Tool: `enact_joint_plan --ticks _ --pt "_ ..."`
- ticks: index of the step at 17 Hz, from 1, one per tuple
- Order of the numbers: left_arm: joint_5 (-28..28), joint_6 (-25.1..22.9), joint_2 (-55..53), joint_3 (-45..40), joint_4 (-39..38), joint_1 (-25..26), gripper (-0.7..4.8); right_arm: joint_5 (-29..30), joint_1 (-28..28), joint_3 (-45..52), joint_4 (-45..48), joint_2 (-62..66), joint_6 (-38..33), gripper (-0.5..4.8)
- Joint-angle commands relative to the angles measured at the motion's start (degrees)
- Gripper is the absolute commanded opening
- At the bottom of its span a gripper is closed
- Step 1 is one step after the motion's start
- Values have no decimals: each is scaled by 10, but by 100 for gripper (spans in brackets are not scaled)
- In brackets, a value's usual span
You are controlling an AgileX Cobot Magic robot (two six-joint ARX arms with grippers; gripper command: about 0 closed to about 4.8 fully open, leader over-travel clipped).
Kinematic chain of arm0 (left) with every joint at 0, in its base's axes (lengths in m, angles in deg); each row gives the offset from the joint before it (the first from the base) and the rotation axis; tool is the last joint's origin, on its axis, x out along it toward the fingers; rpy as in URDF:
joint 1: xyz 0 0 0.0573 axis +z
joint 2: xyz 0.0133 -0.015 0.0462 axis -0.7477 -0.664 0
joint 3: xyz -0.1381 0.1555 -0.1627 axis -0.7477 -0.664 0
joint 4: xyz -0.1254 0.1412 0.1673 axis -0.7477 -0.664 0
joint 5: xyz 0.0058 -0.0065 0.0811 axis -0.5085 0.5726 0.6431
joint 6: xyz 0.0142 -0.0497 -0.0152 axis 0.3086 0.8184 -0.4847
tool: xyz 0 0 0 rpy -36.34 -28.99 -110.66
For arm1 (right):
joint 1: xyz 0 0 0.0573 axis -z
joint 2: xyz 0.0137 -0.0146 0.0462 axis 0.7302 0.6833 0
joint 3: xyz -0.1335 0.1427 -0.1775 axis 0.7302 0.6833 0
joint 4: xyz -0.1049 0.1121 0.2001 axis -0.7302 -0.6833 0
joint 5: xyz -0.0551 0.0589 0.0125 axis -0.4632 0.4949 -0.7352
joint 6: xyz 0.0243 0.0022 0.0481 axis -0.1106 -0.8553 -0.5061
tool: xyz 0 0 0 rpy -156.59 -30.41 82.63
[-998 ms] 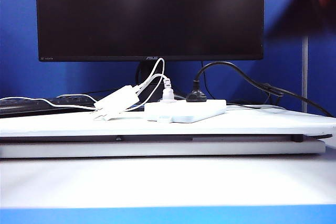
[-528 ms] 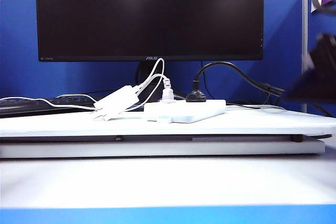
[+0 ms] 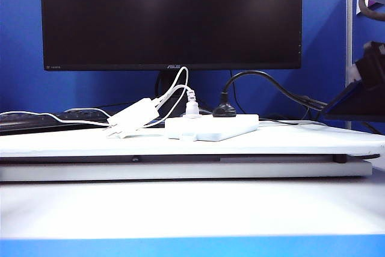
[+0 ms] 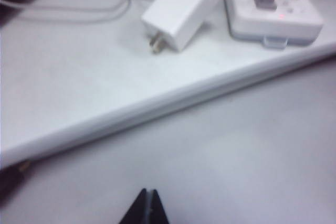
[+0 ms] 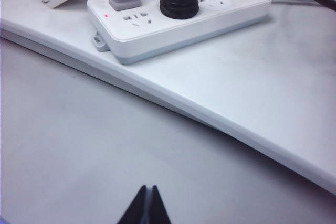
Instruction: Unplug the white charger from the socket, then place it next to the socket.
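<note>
Beside the socket (image 3: 212, 127) on the bench (image 3: 289, 139), the white charger (image 3: 133, 117) lies unplugged, prongs bare
Left hand (image 4: 145, 207) and right hand (image 5: 145, 205), both pinched shut and empty, hang well back; each shows only cropped fingertips

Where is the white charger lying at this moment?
In the exterior view the charger lies unplugged on the raised white board, just left of the socket, prongs toward the front edge.
</note>
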Motion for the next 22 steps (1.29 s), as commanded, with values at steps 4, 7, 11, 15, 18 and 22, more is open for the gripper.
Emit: enact_joint_plan --ticks 4,7,11,15,18,22 --pt "0 -2 1 -4 1 0 -5 0 -1 -1 2 -1 -2 -1" --pt "0 -2 1 -4 1 0 -5 0 0 -1 2 -1 -2 -1" --pt "0 -2 1 -4 1 0 -5 -2 0 8 1 -2 -2 -1" --pt "2 -2 1 -6 1 0 -5 7 19 55 3 -19 0 -1" --pt "-5 -2 7 -24 5 0 -5 22 77 55 31 -66 1 -1" --pt "-11 6 28 -31 7 12 -4 30 165 55 41 -142 1 -1"
